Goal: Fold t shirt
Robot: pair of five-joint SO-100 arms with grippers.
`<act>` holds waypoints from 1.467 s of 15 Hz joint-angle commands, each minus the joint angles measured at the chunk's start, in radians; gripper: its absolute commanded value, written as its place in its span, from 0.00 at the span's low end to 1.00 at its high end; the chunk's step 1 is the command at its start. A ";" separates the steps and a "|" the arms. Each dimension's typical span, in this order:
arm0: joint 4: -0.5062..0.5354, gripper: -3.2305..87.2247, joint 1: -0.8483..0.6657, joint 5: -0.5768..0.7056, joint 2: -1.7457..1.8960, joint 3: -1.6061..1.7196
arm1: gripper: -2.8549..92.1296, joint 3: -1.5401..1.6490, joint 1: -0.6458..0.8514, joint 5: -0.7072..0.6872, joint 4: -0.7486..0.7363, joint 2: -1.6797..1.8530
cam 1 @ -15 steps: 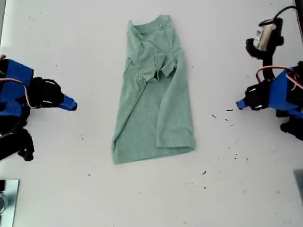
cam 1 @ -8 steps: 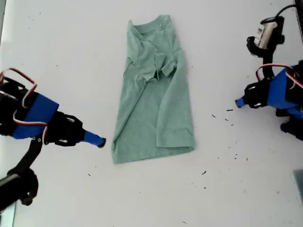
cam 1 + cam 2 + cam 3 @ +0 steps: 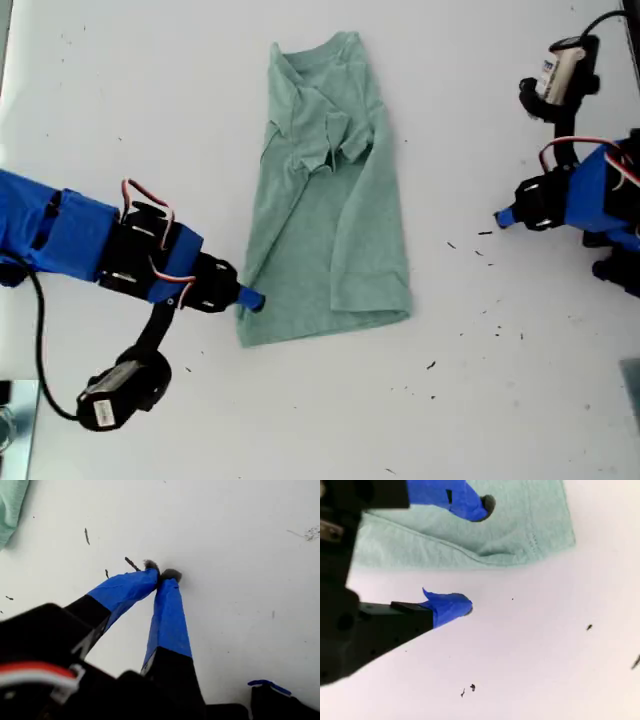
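From the exterior view's left, my second gripper [image 3: 252,299] has its blue-taped jaws spread at the hem corner of the pale sage-green cotton t shirt [image 3: 330,200], which lies half-folded mid-surface on the white table [image 3: 150,100]. At that view's right edge, my first gripper [image 3: 503,218] hovers with jaws pressed together.

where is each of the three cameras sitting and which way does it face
Exterior view: overhead, looking down on the white table, the t shirt and both arms.
First wrist view: rides my first gripper, looks along its shut blue fingers at bare table, shirt edge at the frame corner.
Second wrist view: rides my second gripper, open, one finger over the shirt's hem, the other over the table.
Shared: the shirt's hem corner and second gripper show in the exterior and second wrist views.
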 commanded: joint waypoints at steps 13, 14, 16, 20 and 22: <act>0.153 0.03 -0.084 0.075 0.083 -0.304 | 0.05 0.029 -0.046 0.040 0.028 0.114; 0.164 0.03 -0.074 0.117 -0.071 -0.518 | 0.05 0.031 -0.048 0.041 0.028 0.115; 0.209 0.03 -0.061 0.193 -0.383 -0.992 | 0.05 0.031 -0.051 0.048 0.031 0.118; 0.100 0.12 -0.114 0.256 -0.526 -0.986 | 0.05 0.034 -0.063 0.069 0.040 0.135; 0.087 0.34 -0.129 0.305 -0.551 -0.986 | 0.05 0.035 -0.064 0.075 0.046 0.144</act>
